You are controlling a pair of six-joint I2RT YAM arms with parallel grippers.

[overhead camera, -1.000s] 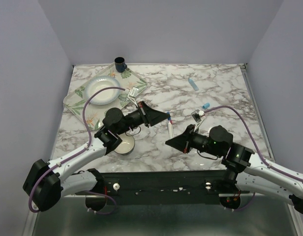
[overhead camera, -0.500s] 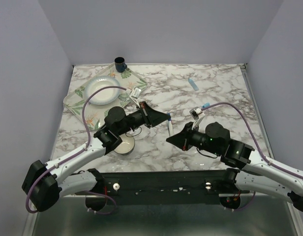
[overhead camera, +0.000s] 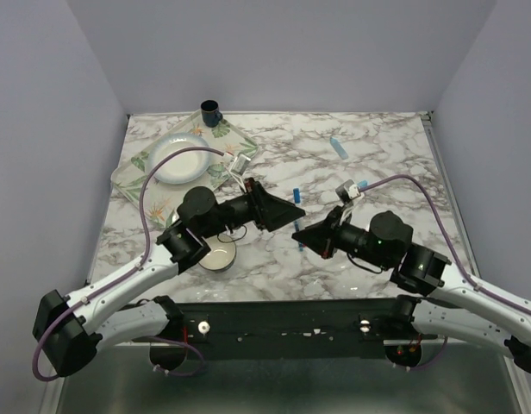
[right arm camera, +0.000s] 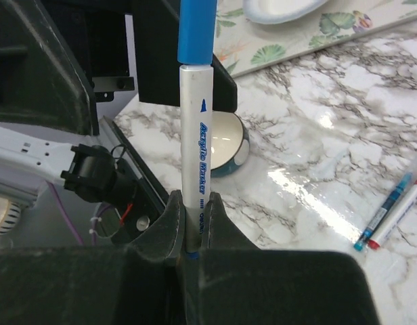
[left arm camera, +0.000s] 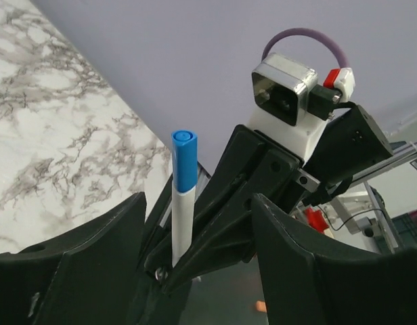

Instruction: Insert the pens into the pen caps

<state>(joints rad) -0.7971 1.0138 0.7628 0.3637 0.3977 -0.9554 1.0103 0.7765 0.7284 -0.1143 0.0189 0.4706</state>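
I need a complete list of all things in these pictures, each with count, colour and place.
marble table: one, white and grey, under everything
tray: one, floral, far left
plate: one, white, on the tray
cup: one, dark blue, tray's far corner
bowl: one, cream, by the left arm
capped pen: one, white, blue cap, in the right claw
thin pens: two, blue-tipped and red-tipped, side by side on the table
thick pen: one, light blue, far right
loose cap: one, light blue, just nearer
left claw: one, black, open around that pen
right claw: one, black, shut on that pen
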